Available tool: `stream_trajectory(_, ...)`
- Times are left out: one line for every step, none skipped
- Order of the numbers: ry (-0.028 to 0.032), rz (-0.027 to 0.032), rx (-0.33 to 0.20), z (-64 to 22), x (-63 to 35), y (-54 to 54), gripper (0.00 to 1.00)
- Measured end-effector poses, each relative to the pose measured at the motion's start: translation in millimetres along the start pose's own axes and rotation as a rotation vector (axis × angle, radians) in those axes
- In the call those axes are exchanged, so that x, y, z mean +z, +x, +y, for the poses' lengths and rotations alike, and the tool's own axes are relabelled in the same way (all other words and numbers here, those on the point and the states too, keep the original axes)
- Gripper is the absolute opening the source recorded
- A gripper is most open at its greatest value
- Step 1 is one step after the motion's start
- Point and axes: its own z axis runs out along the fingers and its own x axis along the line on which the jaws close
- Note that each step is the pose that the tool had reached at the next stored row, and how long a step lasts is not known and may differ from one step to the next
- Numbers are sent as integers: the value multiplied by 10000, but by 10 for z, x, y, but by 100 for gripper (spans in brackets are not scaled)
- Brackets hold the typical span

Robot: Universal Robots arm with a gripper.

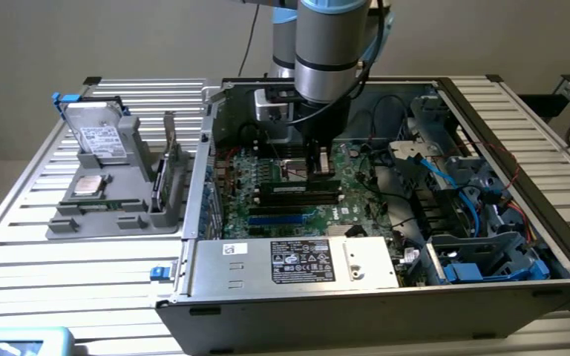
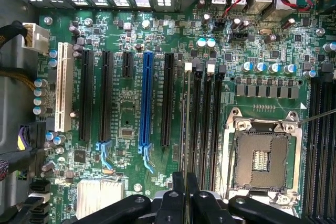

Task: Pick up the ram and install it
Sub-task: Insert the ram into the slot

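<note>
**A:** What lies nearest to us?

**B:** The table of metal slats, carrying the open computer case. Just inside the case's near wall sits the power supply, which bears a white label.

**A:** And behind that?

**B:** The motherboard lies flat and green on the case floor. The gripper hangs over its middle.

**A:** What is the gripper's state?

**B:** Its fingers are drawn narrow and clamp the ram. From the wrist the ram is seen edge-on, as a thin pale strip. It runs along the outermost of the four memory slots, on the side toward the blue slot. Whether it is seated cannot be told.

**A:** What is on the slots' other side?

**B:** The open processor socket, just beside them.

**A:** And outside the case?

**B:** On the exterior view's left stands a grey fixture. A square silver chip lies near its middle. A green card stands on edge along the side toward the case, and a hard drive is propped at the far end.

**A:** What is farthest?

**B:** The arm, descending from above.
</note>
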Motion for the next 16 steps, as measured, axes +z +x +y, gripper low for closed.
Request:
stream_trajectory(-1,4,14,0,2,0,13)
stream_trajectory(-1,7,24,0,5,0,13)
stream_trajectory(-2,8,32,0,7,0,13)
stream_trajectory(-1,9,38,0,9,-3,13)
stream_trajectory(-2,11,46,0,11,-9,13)
stream_trajectory(-2,12,53,0,14,-15,13)
stream_trajectory(-2,13,58,-1,16,-17,13)
stream_trajectory(-3,17,62,-1,16,-16,13)
stream_trajectory(-4,18,67,0,16,-17,13)
stream_trajectory(-3,18,73,0,18,-17,13)
stream_trajectory(-3,17,80,0,20,-17,13)
stream_trajectory(-3,16,86,0,23,-17,13)
stream_trajectory(-2,16,96,0,29,-18,13)
stream_trajectory(-3,16,105,0,34,-19,13)
stream_trajectory(-4,18,114,0,38,-19,13)
stream_trajectory(-5,18,122,0,41,-19,13)
